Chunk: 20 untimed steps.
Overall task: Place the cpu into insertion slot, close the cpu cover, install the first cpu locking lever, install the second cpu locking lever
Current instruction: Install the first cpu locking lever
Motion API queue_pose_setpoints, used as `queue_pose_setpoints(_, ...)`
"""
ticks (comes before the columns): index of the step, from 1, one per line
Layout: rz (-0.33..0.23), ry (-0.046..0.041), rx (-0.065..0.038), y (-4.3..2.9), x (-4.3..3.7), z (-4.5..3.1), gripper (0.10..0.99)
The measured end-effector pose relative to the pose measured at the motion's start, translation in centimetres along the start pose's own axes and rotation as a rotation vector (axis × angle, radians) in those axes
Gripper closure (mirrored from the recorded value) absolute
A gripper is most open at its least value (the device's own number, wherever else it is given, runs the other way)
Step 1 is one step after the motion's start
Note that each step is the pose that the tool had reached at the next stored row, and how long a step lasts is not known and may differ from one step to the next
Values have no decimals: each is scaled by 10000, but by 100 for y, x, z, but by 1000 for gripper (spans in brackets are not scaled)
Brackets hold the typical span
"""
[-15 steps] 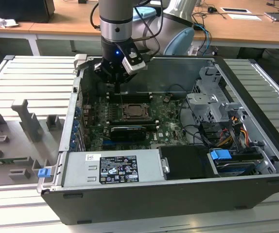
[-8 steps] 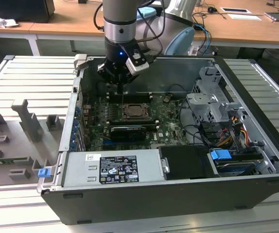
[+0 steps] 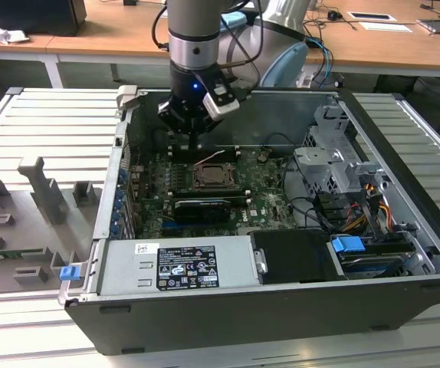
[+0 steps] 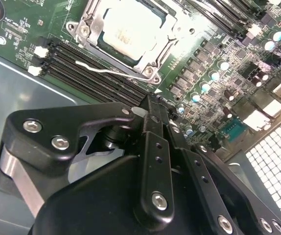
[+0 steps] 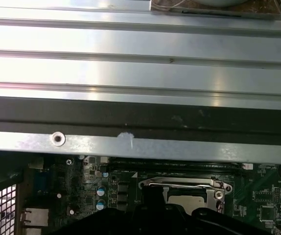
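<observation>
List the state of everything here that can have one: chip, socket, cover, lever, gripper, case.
cpu: seated in the insertion slot.
insertion slot: occupied.
cpu cover: closed down over the cpu.
locking lever: appears raised, not latched.
gripper: shut, holding nothing, hovering beside the slot.
computer case: open, motherboard exposed.

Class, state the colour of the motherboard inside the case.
Green circuit motherboard, best in second wrist view.
</observation>
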<state>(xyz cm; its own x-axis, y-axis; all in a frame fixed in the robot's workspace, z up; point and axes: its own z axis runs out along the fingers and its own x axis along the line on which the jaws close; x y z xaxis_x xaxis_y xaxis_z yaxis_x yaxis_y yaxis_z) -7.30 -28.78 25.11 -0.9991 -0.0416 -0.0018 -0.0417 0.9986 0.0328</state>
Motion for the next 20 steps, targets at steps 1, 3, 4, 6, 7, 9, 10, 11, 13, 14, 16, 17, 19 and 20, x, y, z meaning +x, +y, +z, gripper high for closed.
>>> queue_pose_setpoints(1, 0, 0, 0, 0, -2, 1, 980)
queue_pose_setpoints(3, 1, -1, -1, 0, -7, 4, 980)
queue_pose_setpoints(4, 0, -1, -1, 0, -10, 6, 980)
queue_pose_setpoints(6, 0, -1, -1, -1, -24, 12, 980)
queue_pose_setpoints(7, 1, -1, -1, -1, -32, 17, 980)
queue_pose_setpoints(9, 2, -10, -258, -4, -42, 26, 980)
queue_pose_setpoints(10, 1, -19, -405, -6, -45, 29, 980)
queue_pose_setpoints(11, 0, -22, -486, -7, -46, 40, 980)
queue_pose_setpoints(13, -3, -24, -532, -11, -45, 53, 980)
queue_pose_setpoints(14, -8, -24, -541, -11, -45, 55, 980)
queue_pose_setpoints(16, -25, -25, -567, -12, -45, 64, 980)
queue_pose_setpoints(17, -27, -24, -566, -12, -45, 70, 980)
queue_pose_setpoints(19, -30, -23, -566, -13, -45, 90, 980)
queue_pose_setpoints(20, -30, -23, -565, -13, -45, 102, 980)
